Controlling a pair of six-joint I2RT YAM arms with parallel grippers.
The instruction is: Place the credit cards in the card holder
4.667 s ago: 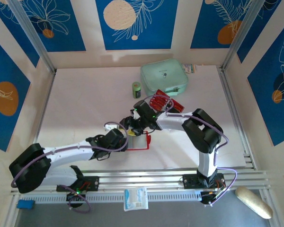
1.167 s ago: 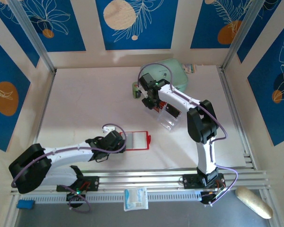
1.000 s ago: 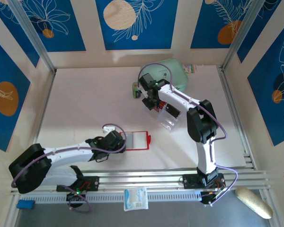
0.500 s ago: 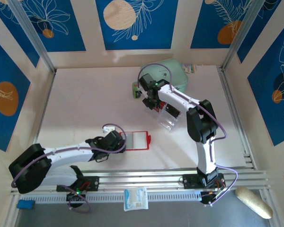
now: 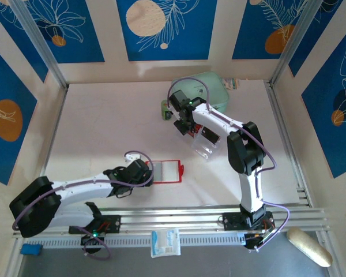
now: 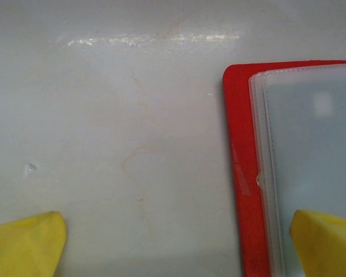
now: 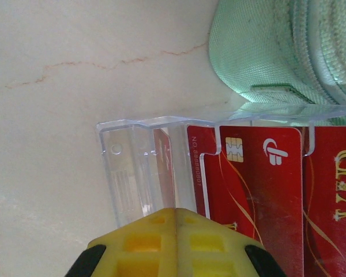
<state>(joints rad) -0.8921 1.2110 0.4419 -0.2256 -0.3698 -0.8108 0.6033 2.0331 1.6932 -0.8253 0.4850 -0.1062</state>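
The card holder (image 5: 168, 171) lies open on the table, a red cover with pale inner pockets (image 6: 311, 161). My left gripper (image 6: 179, 242) is open at its left edge, with one yellow fingertip (image 6: 326, 242) over the pocket and the other on bare table. At the back, my right gripper (image 5: 187, 124) is down in a clear tray (image 7: 124, 167) of red credit cards (image 7: 259, 190). Its yellow fingers are shut, and the tray's clear plastic wall runs into the seam between them.
A mint-green zip pouch (image 5: 210, 92) sits right behind the tray and shows at the top of the right wrist view (image 7: 265, 52). A small green bottle (image 5: 166, 109) stands just left of the right gripper. Low walls ring the white table.
Since the earliest frame my right arm has swung from the card holder back to the tray. Over the last second it has barely shifted. The left arm has not moved.
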